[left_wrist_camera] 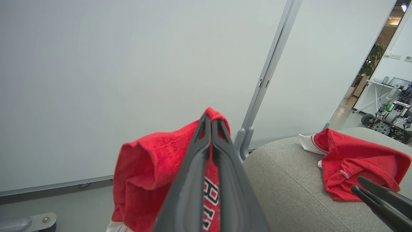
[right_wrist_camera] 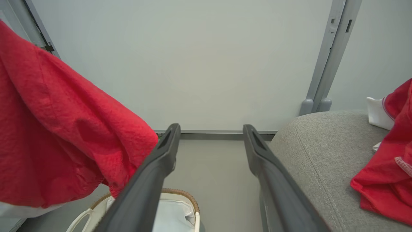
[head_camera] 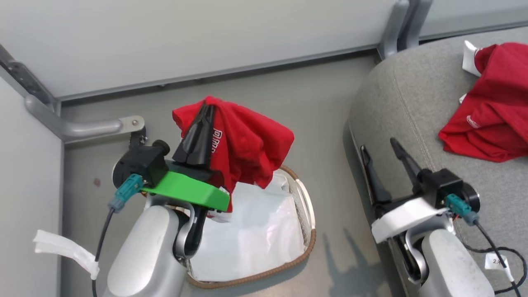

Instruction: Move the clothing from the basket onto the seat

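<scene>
Left gripper (head_camera: 206, 113), its two dark fingers pressed together, is clamped on a fold near the top of a red fabric jersey with white lettering (head_camera: 247, 140). It holds the jersey up above the far end of the oval white plastic basket with a brown woven rim (head_camera: 307, 243). The cloth drapes down from the pinch toward the basket, and a white-trimmed edge shows low behind the wrist. Whether that edge is clear of the crumpled white liner sheet (head_camera: 255, 231) inside the basket cannot be told.

Right gripper (head_camera: 378, 145) stands to the right of the basket with its fingers wide apart and nothing between them, over the near edge of the large grey fabric sofa (head_camera: 396, 103). Farther from the basket, a second red garment with white trim (head_camera: 491, 119) lies crumpled on the sofa cushion. A strip of bare grey floor (head_camera: 326, 95) separates the basket from the sofa, and beyond the basket rises a pale wall panel (head_camera: 206, 37).

The grip looks like a narrow pinch on loose cloth, so a quick swing toward the sofa could let the jersey slip onto the floor beside the basket. A low hem might catch the rim or drag the liner sheet out. The spread fingers of the right gripper stand in the likely path and could snag the hanging fabric.
</scene>
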Robot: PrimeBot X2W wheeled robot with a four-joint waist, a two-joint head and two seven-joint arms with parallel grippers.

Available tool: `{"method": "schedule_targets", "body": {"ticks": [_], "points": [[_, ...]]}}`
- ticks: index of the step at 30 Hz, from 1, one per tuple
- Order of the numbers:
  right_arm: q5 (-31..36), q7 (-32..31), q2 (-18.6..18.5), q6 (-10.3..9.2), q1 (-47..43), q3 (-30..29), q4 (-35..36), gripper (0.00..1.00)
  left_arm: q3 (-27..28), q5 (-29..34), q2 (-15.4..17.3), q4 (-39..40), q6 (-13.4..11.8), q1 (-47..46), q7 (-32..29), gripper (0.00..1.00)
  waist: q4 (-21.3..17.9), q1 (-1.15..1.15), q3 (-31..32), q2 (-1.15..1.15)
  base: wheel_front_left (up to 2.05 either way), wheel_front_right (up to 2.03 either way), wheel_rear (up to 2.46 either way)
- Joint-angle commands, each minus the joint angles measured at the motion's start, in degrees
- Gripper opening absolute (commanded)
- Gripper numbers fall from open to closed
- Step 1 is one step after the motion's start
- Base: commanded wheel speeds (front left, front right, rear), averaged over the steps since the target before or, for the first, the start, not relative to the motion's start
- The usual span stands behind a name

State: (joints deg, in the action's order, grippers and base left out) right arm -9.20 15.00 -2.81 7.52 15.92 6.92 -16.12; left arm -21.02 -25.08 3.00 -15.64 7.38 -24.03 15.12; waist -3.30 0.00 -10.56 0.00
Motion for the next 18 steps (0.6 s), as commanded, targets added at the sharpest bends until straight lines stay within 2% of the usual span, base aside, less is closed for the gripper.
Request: {"method": "schedule_targets", "body": {"ticks": [1,5,9,18], "points": [[-0.3,0.3,-0.2,-0.07,-1.3,0.5,-0.6,1.00,0.5,0.1,0.1,1.0,0.1,0.8,0.0,0.00,1.8,0.00,3.0,0.00,0.00,0.00,0.00],[1.1,0.3,-0.2,-0.06,-3.0,3.0,-2.1,1.00,1.3,0.2,0.0,3.4,0.1,0.8,0.0,0.00,2.5,0.00,4.3,0.00,0.00,0.00,0.00],[3.9,0.3,-0.3,-0.06,-2.8,9.6,-4.0,1.00,1.2,0.2,0.0,4.2,0.1,1.5,0.0,0.00,2.7,0.00,4.8,0.00,0.00,0.00,0.00],[2.7,0.3,-0.2,-0.06,6.1,22.2,-8.8,1.00,-1.8,-0.5,0.0,4.8,0.1,1.4,0.0,0.00,5.0,0.00,4.2,0.00,0.00,0.00,0.00]]}}
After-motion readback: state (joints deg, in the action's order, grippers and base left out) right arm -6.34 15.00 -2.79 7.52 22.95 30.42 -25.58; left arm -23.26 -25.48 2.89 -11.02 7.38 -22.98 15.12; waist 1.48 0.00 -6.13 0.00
